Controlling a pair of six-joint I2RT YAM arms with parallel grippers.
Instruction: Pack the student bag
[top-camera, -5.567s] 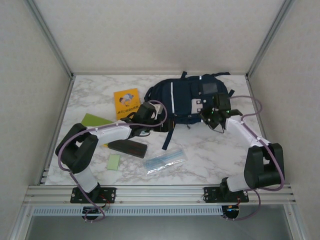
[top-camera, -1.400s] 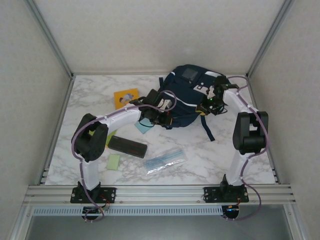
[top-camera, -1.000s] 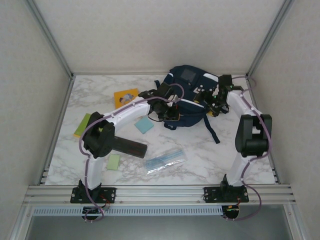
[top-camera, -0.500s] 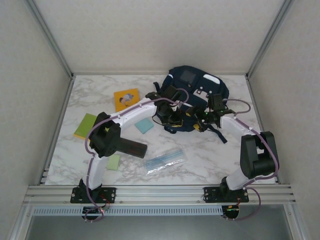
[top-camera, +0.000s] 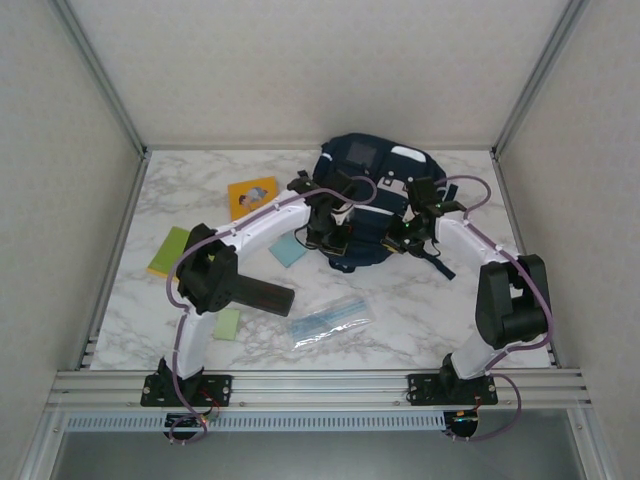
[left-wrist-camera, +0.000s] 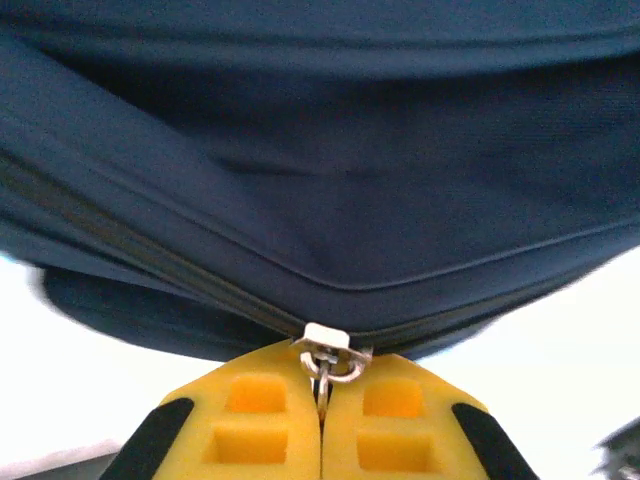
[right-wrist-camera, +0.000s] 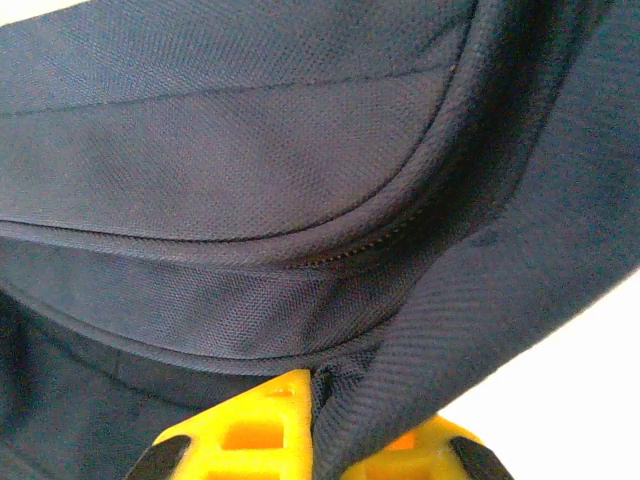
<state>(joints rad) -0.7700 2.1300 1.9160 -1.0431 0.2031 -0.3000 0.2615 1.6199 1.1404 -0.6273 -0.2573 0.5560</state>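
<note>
The student bag (top-camera: 372, 212), dark navy with a grey patch and white tabs, stands at the back centre of the table. My left gripper (top-camera: 338, 243) is at its near left edge. In the left wrist view the yellow fingers (left-wrist-camera: 250, 415) are shut on the metal zipper pull (left-wrist-camera: 326, 366), which hangs from the slider on the bag's zip line. My right gripper (top-camera: 399, 242) is at the bag's near right edge. In the right wrist view this gripper (right-wrist-camera: 328, 392) is shut on a fold of the student bag's navy fabric (right-wrist-camera: 455, 310) beside the zip seam.
An orange book (top-camera: 252, 197), a green notebook (top-camera: 170, 250) and a light blue pad (top-camera: 288, 250) lie left of the bag. Nearer lie a black case (top-camera: 262, 296), a pale green pad (top-camera: 227, 324) and a clear plastic pouch (top-camera: 328, 320). A dark strap (top-camera: 437, 263) trails right.
The right gripper swung from the bag's right side to its near edge and closed on the fabric. The left gripper stayed shut on the zipper pull while the bag shifted slightly.
</note>
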